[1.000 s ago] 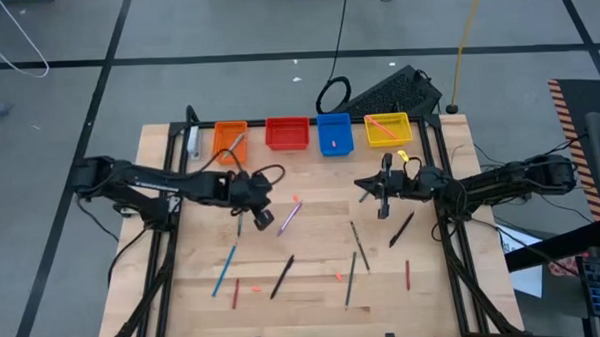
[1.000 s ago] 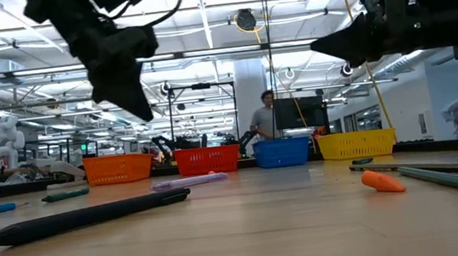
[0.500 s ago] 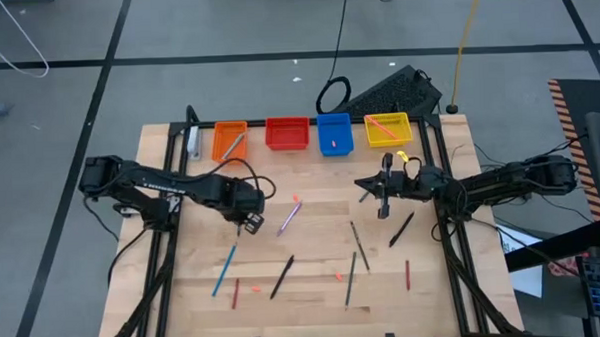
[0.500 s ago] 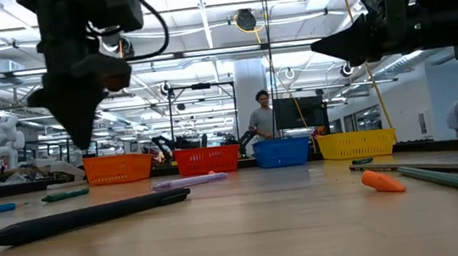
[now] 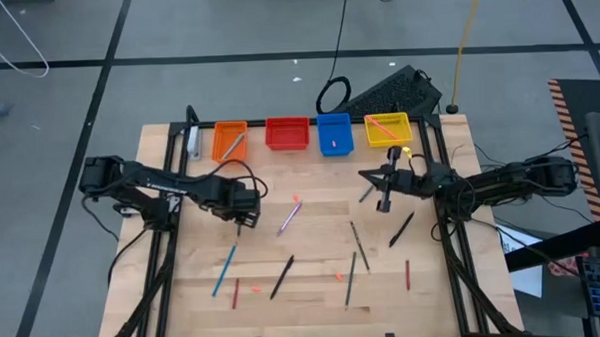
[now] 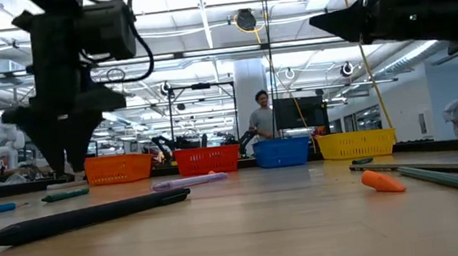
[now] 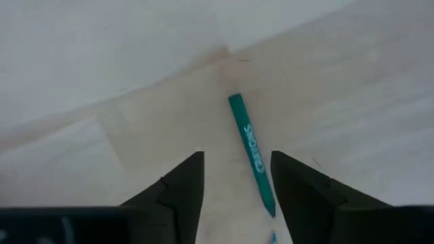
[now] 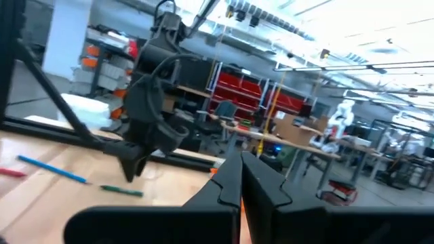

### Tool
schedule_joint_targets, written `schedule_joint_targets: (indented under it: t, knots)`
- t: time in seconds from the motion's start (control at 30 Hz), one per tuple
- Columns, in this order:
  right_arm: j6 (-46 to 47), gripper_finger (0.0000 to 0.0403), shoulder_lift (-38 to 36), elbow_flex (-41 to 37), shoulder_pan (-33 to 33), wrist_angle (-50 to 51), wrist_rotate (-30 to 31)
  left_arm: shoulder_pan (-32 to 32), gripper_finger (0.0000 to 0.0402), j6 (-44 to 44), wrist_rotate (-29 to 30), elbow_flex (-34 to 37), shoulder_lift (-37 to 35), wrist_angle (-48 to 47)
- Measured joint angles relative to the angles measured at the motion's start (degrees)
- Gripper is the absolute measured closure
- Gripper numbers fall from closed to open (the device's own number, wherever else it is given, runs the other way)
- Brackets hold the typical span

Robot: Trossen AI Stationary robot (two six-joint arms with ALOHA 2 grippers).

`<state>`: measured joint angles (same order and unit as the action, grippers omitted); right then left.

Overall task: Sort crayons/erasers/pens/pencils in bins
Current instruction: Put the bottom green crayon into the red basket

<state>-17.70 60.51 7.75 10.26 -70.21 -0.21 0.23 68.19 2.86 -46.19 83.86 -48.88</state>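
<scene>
Dark green pencil lies flat on the table, just ahead of the left gripper, its near end running in between the spread, empty fingers, closer to the one finger. Risk, judged: a descent this off-centre could let a fingertip land on the stick and roll it away, or pinch only its tip. White lettering runs along the pencil; can't read it. Right gripper hangs above the table near the yellow bin, fingers pressed together, nothing between them. Bins sit well beyond both.
</scene>
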Motion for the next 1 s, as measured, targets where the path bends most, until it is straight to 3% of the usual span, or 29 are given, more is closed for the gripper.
schedule_joint_targets:
  t: [0.17, 0.37, 0.83, 1.0]
  knots:
    - [0.8, 0.0403, 0.0, 0.0, 2.0, 0.2, 0.0, 1.5, 0.0227, 0.3, -0.8, 4.4, 0.0, 7.1]
    - [2.2, 0.0403, 0.0, 0.0, 2.0, 1.3, -0.1, 1.8, 0.0264, -0.2, -1.8, 7.0, 0.0, 12.7]
    - [3.5, 0.0403, 0.0, 0.0, 2.0, 2.8, -0.1, 1.8, 0.0353, -4.2, -2.5, 8.7, -0.1, 13.7]
    - [3.5, 0.0403, 0.0, 0.0, 2.0, 2.8, -0.1, 1.8, 0.0369, -6.3, -3.4, 8.2, -0.1, 13.5]
